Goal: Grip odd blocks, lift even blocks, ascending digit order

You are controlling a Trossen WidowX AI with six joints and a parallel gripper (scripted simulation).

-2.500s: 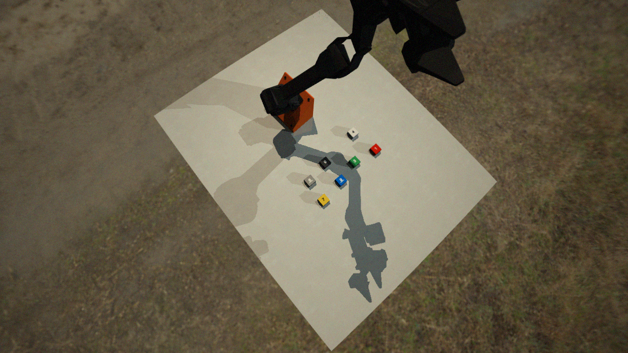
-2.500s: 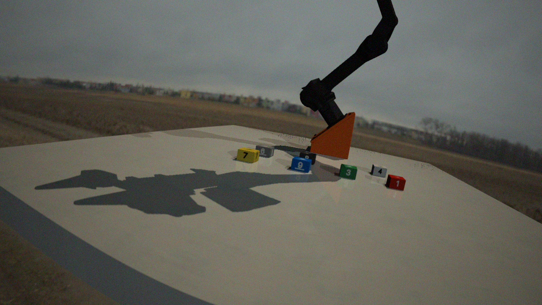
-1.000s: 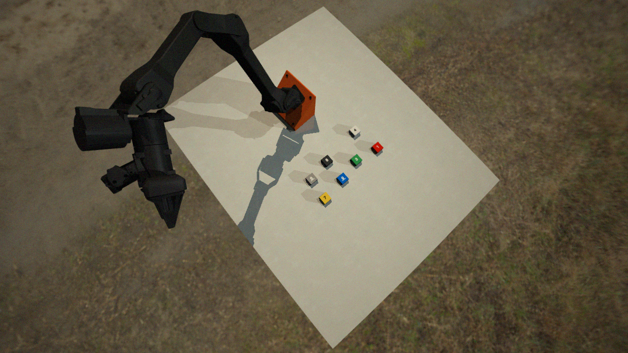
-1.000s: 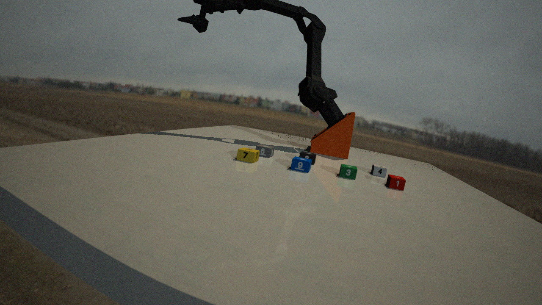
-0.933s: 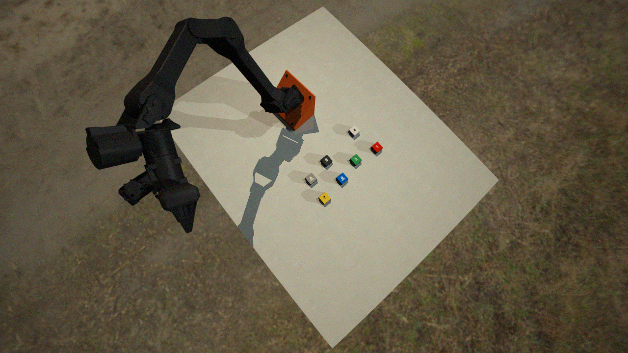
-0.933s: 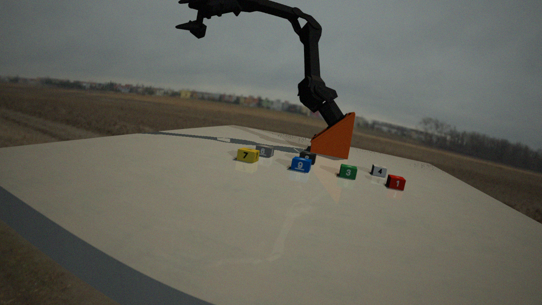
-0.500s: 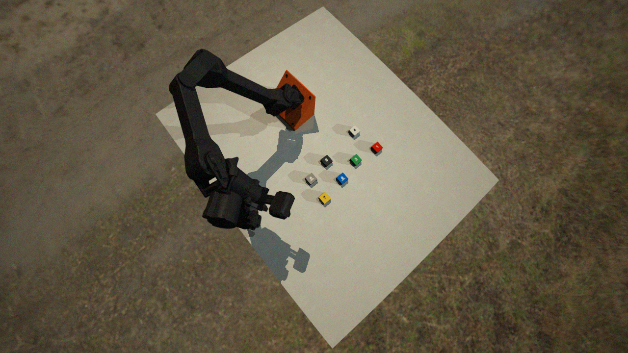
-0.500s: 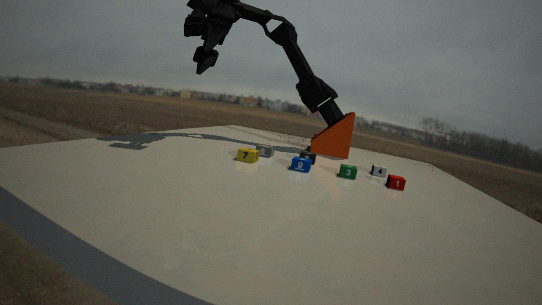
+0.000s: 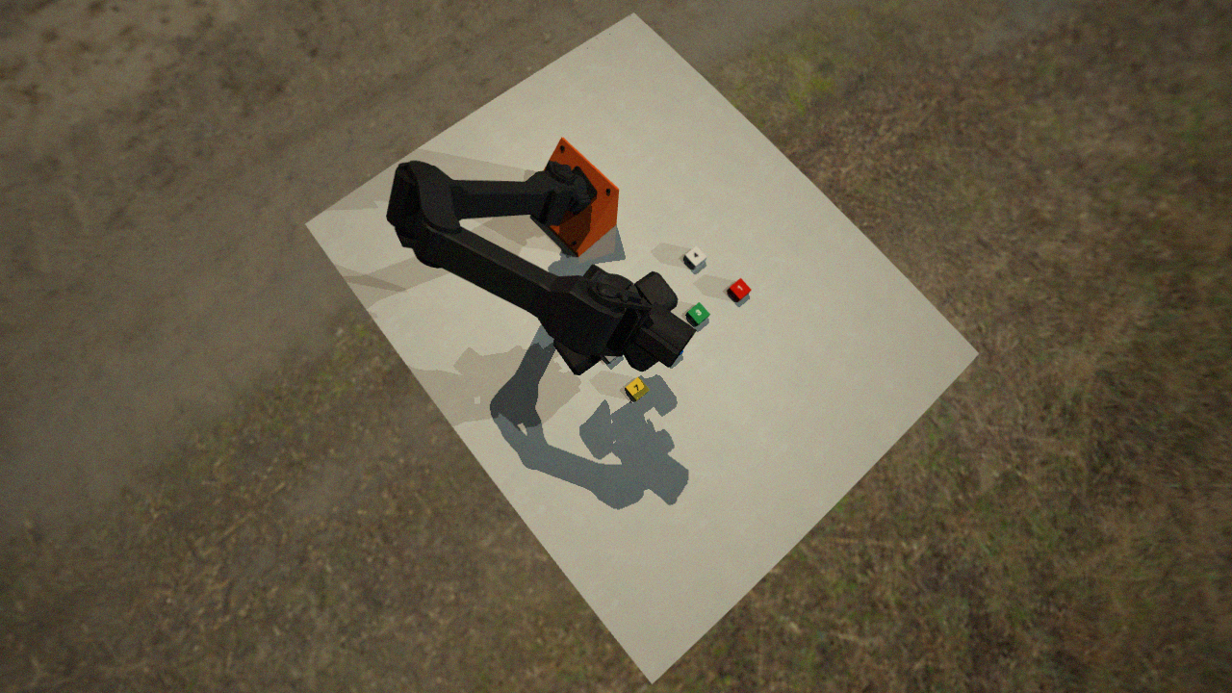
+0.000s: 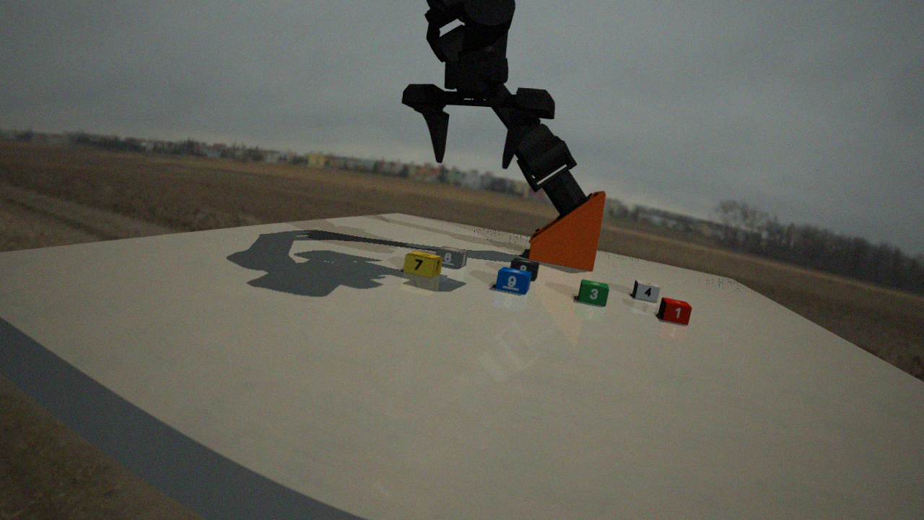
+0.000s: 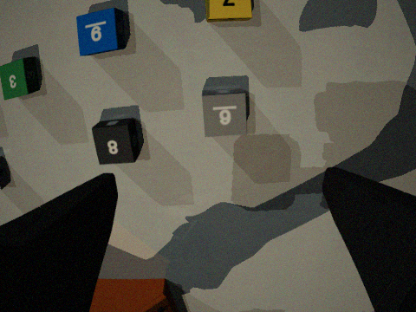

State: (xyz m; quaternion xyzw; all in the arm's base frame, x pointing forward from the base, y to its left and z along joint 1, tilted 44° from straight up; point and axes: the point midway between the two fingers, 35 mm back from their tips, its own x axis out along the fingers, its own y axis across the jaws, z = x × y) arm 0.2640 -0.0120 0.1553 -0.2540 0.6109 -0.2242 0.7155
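A black robotic arm (image 9: 495, 261) (image 10: 476, 71) is reaching out from its orange base (image 9: 604, 215) (image 10: 572, 244) (image 11: 130, 291) over a pale table (image 9: 775, 413) (image 10: 388, 388) (image 11: 286, 266), which is bearing seven numbered blocks. Its gripper (image 9: 616, 320) (image 10: 472, 165) (image 11: 224, 183) is hanging above them, fingers pointing down and spread apart, grasping nothing.

All seven blocks are resting on the tabletop. The red block (image 9: 739, 290) (image 10: 674, 310), numbered 1, is sitting near the white block (image 9: 695, 257) (image 10: 646, 291), numbered 4. The green block (image 9: 698, 313) (image 10: 593, 292) (image 11: 14, 79) is displaying a 3, and the blue block (image 10: 513, 282) (image 11: 97, 32) an underlined 9.

The black block (image 10: 524, 268) (image 11: 114, 142) is carrying an 8; the overhead view is losing it beneath the arm. The gray block (image 9: 611, 358) (image 10: 451, 257) (image 11: 224, 113), marked with an underlined 6, is lying between the black block and the yellow block (image 9: 636, 388) (image 10: 421, 265) (image 11: 229, 12), numbered 7. The arm's shadow is falling across the table beside the yellow block.
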